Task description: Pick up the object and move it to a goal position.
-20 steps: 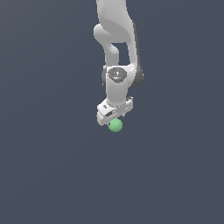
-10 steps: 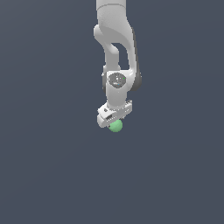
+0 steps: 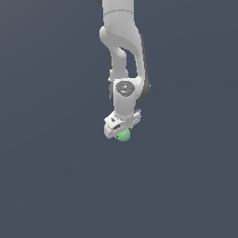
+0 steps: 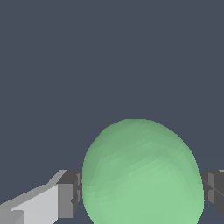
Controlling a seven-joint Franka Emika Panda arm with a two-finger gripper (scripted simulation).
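Note:
The object is a small light-green, slightly egg-shaped ball (image 3: 123, 135). It sits right under my white gripper (image 3: 122, 133) at the end of the white arm in the exterior view, half hidden by the hand. In the wrist view the green ball (image 4: 142, 173) fills the space between the two fingers, and the dark pads (image 4: 73, 193) press against its two sides. The gripper is shut on the ball.
A plain dark grey-blue surface (image 3: 51, 176) fills the scene around the arm. No other object and no goal marker shows in either view.
The arm's upper links have shifted slightly. The gripper has come down over the ball and closed on it, while the ball stays at about the same place in the exterior view.

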